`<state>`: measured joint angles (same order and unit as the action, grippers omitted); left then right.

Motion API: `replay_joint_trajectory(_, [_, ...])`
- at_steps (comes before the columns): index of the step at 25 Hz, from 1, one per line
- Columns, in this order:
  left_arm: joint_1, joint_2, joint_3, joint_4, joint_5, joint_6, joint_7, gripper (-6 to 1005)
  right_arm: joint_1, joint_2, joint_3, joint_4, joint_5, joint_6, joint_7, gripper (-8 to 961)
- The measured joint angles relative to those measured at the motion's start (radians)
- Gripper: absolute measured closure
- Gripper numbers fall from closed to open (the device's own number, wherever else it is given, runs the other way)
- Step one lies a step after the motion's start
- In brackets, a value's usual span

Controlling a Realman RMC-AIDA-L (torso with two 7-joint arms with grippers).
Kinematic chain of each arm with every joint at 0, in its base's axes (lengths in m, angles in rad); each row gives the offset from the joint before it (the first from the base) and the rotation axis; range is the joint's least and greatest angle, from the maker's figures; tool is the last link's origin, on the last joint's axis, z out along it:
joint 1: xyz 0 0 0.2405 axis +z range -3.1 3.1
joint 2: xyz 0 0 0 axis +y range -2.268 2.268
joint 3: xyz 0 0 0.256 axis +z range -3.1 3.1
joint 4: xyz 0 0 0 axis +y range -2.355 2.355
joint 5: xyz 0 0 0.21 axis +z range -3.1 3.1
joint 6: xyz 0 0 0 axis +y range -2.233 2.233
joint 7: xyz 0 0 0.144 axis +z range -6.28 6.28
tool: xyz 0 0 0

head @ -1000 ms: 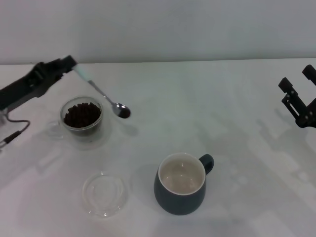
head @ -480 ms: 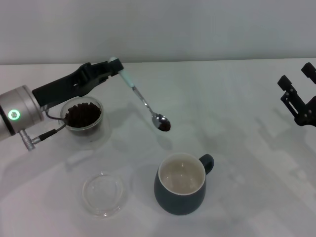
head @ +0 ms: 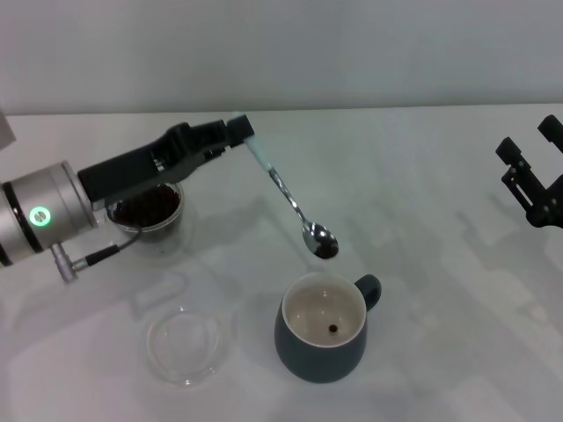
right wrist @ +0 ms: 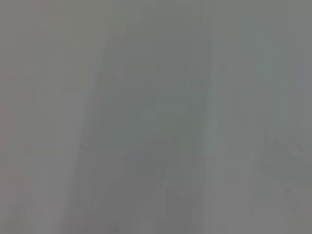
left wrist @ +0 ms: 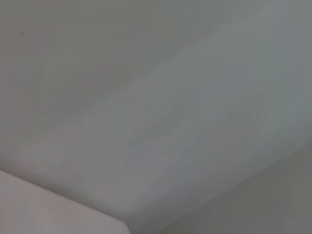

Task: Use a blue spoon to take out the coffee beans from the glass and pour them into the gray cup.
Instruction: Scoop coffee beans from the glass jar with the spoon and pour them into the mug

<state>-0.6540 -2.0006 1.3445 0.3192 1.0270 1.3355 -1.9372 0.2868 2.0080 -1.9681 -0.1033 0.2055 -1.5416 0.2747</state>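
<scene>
One blue spoon (head: 290, 200), clamped by left gripper (head: 237, 130), is hanging over one gray cup (head: 321, 338) holding one coffee bean (head: 332, 330); one glass (head: 149, 214) is sitting behind the arm; right gripper (head: 532, 171) is idling, fingers apart.

White bench (head: 413, 193) fills most of the head view; surface matte, uniform, with soft diffuse shadows lying across it and faint paler patches of reflected light. Far edge of bench meets a plain pale grey wall (head: 352, 53) in a straight horizontal line across the upper part of the view. Both wrist views show only featureless grey-white surface, apart from a pale straight-edged corner at lower left of the left one; no furniture, window or floor discernible.
</scene>
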Motion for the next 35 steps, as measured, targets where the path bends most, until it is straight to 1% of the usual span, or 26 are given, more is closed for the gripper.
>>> replay_joint_trajectory(4, [0.0,-0.008,0.001,0.0,0.033,0.007,-0.006,868,-0.002,0.001,0.0,0.001,0.0,0.0,0.001,346])
replay_joint_trajectory(9, [0.001,-0.008,0.001,0.004,0.053,0.007,-0.007,868,-0.006,0.002,0.0,0.004,-0.001,0.0,0.001,346])
replay_joint_trajectory(21, [0.001,-0.008,-0.003,0.078,0.184,-0.008,0.027,867,-0.008,0.002,0.0,0.005,-0.002,0.0,0.003,346])
replay_joint_trajectory(27, [-0.001,-0.01,-0.002,0.111,0.233,-0.05,0.048,867,-0.008,0.002,0.0,0.008,-0.002,0.009,0.003,346])
replay_joint_trajectory(31, [-0.001,-0.018,-0.003,0.137,0.271,-0.075,0.076,866,-0.007,0.002,0.0,0.005,-0.002,0.024,0.002,346])
replay_joint_trajectory(34, [-0.003,-0.032,-0.005,0.179,0.316,-0.098,0.144,866,-0.005,0.002,0.0,0.003,-0.001,0.032,0.0,346])
replay_joint_trajectory(35, [-0.003,-0.032,-0.005,0.179,0.316,-0.098,0.144,866,-0.004,0.002,0.0,0.002,-0.002,0.034,0.0,346])
